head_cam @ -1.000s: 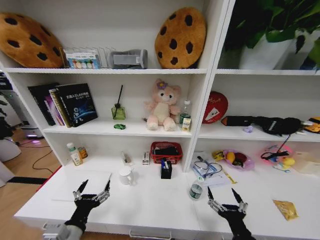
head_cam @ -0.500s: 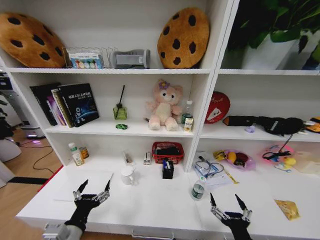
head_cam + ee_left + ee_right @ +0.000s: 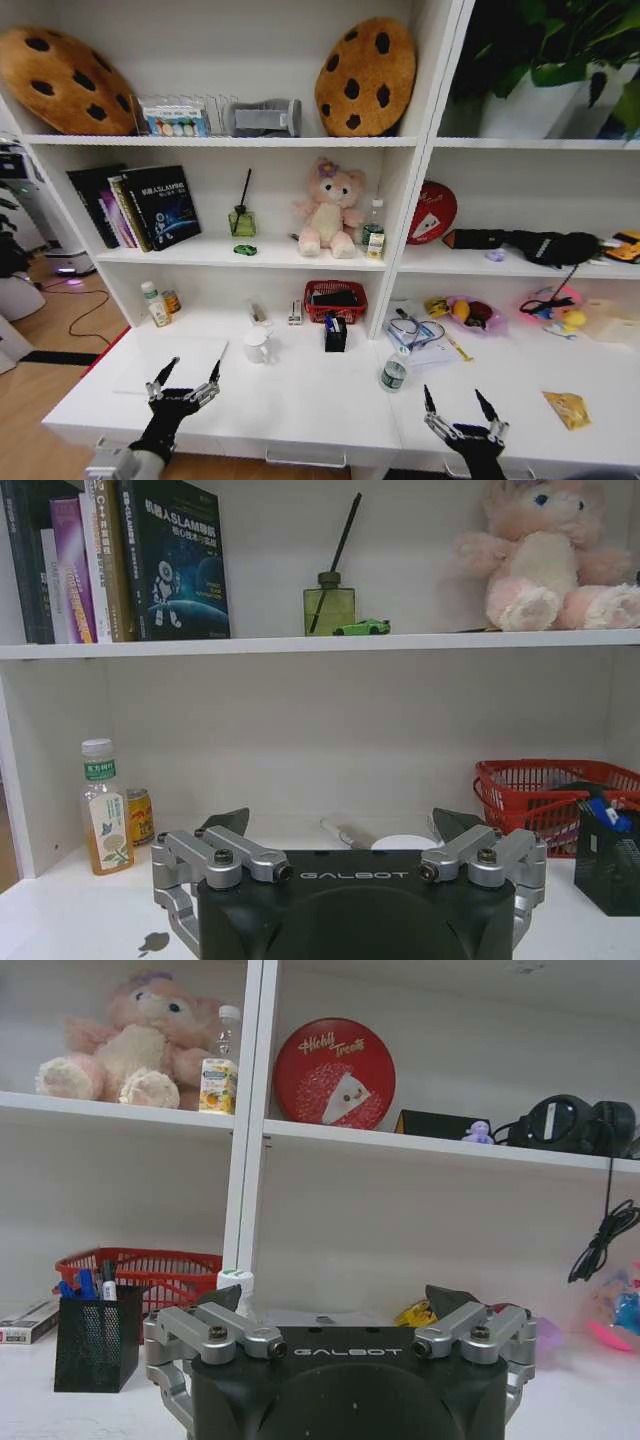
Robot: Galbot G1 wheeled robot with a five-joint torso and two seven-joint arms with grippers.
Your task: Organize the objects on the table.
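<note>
Both grippers hover open and empty over the front of the white table (image 3: 310,400). My left gripper (image 3: 195,366) is above the near edge of the slim silver laptop (image 3: 190,349), which lies flat at the left. My right gripper (image 3: 453,396) hangs near the front edge, with the yellowish crumpled scrap (image 3: 567,408) to its right. The tiny green toy car (image 3: 245,250) (image 3: 362,628) sits on the shelf beside a diffuser bottle. A blue pen (image 3: 82,1284) stands in the black mesh holder (image 3: 335,334). In the wrist views the left gripper (image 3: 340,825) and the right gripper (image 3: 340,1300) hold nothing.
A white mug (image 3: 257,346), a water bottle (image 3: 393,372) and a red basket (image 3: 335,300) stand mid-desk. Glasses and papers (image 3: 415,335) lie right of centre. The pink plush bear (image 3: 325,212) sits on the shelf above. Drawer handles (image 3: 305,462) line the front.
The whole head view has shifted a little, so the camera moved. My right gripper now sits lower in the picture, closer to the desk's front edge. The left gripper looks unchanged.
</note>
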